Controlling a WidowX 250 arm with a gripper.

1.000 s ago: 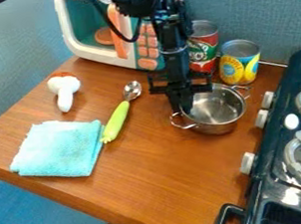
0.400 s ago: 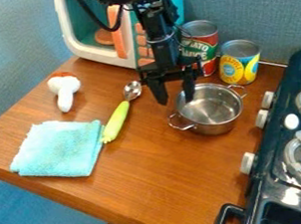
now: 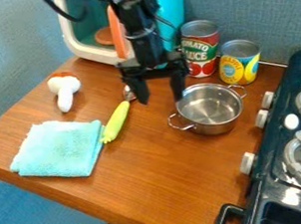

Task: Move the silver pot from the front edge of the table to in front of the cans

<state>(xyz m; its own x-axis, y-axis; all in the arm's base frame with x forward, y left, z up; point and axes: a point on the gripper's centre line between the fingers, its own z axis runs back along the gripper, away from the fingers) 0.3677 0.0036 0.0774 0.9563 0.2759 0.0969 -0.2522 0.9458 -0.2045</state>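
The metal pot (image 3: pixel 215 128) is set with its two handles aligned from near left to far right, and by its left rim the empty gripper (image 3: pixel 161 100) is spread wide.

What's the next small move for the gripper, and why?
I'd probably raise the open black two-finger gripper slightly before any sideways shift. Nothing sits between its fingers; in this view one overlaps the metal head of the green-handled spoon, and the other comes right by the rim of the shiny two-handled metal pot. I can't tell whether either touches, so lifting first seems safer.
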